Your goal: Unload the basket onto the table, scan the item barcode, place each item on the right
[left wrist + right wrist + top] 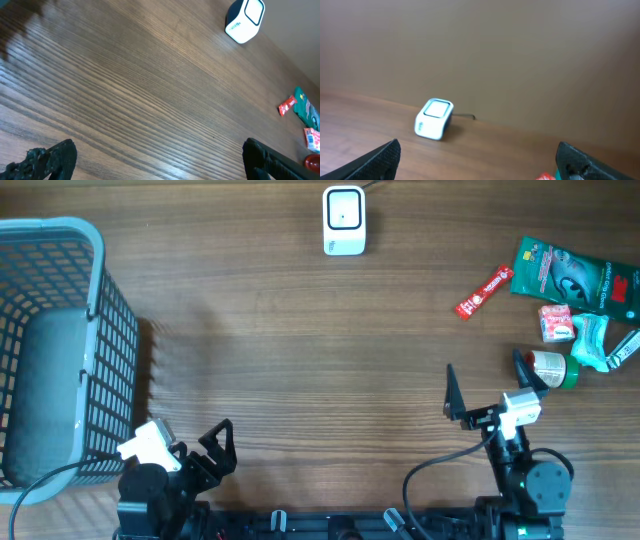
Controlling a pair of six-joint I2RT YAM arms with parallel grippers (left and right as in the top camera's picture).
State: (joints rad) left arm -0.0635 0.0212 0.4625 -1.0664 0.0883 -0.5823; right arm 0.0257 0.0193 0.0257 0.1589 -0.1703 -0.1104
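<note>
Standing at twelve o'clock by the table's far edge, the scanner [344,220] is faced toward the arms so that a barcode can be presented. The items, a green pouch [570,275] among them, are clustered at three o'clock, near the right gripper [488,385]. It and the left gripper [159,162] are held spread wide, with nothing grasped or touched.

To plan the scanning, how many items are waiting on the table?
6, all at the right side: red sachet, green pouch, small pink box, teal packet, small bottle, slim white-and-dark pack. The pile overlaps, so more may be hidden.
</note>
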